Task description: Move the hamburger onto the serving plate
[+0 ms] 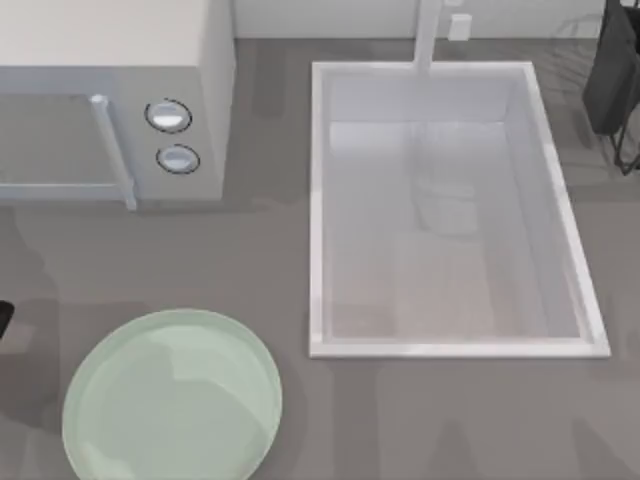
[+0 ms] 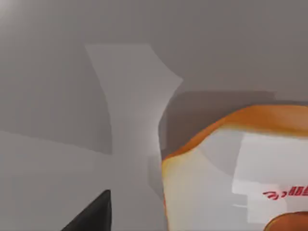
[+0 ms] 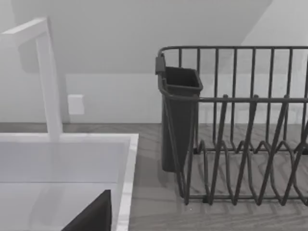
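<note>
The hamburger (image 2: pixel 226 178), orange-crusted with a creamy white face and red lettering, lies on the grey counter close in front of the left wrist camera. My left gripper (image 2: pixel 91 219) shows as a dark tip just beside it, apart from it. A dark sliver of my left arm (image 1: pixel 4 318) sits at the table's left edge. The serving plate (image 1: pixel 172 400), large, round and pale mint green, rests bare at the table's front left. My right gripper (image 3: pixel 91 216) hovers by the sink's rim near the dish rack, holding nothing that I can see.
A white microwave (image 1: pixel 110 100) stands at the back left. The white rectangular sink basin (image 1: pixel 450 210) with its faucet (image 3: pixel 45 77) takes up the middle and right. A dark wire dish rack (image 3: pixel 240 125) with a cutlery holder (image 1: pixel 612 70) stands at the back right.
</note>
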